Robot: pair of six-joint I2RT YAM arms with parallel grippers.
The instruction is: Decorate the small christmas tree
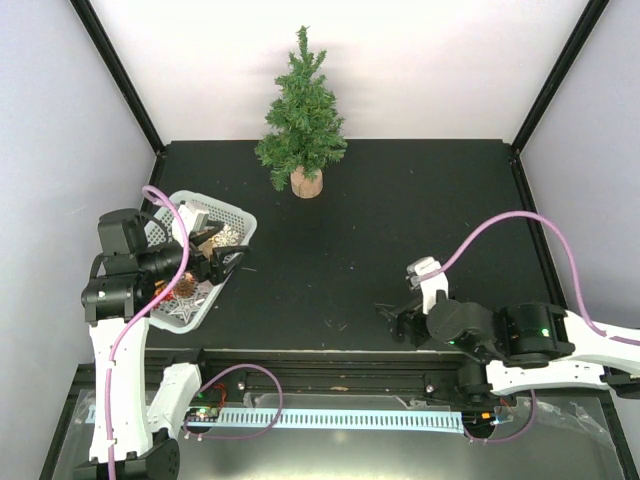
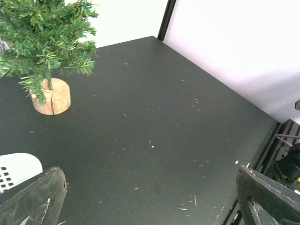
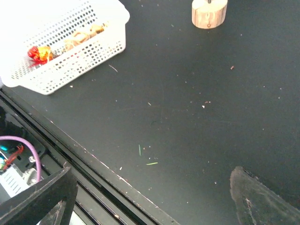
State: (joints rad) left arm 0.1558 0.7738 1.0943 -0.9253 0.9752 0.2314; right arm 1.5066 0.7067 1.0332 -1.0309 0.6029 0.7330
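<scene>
The small christmas tree [image 1: 301, 112] stands upright on its wood-slice base [image 1: 306, 183] at the back middle of the black table; it also shows in the left wrist view [image 2: 42, 42], and only its base shows in the right wrist view [image 3: 209, 13]. A white perforated basket [image 1: 235, 217] of ornaments sits at the left; the right wrist view [image 3: 89, 47] shows red and gold pieces in it. My left gripper [image 1: 228, 264] is open and empty, above the right side of the basket. My right gripper [image 1: 392, 315] is open and empty, raised near the front edge at the right.
The table's front edge with a metal rail [image 3: 93, 166] runs under my right gripper. Purple cables [image 1: 500, 228] loop from both arms. White walls and black frame posts [image 1: 120, 75] close in the table at the back and sides. Loose green needles [image 3: 151, 163] lie on the table.
</scene>
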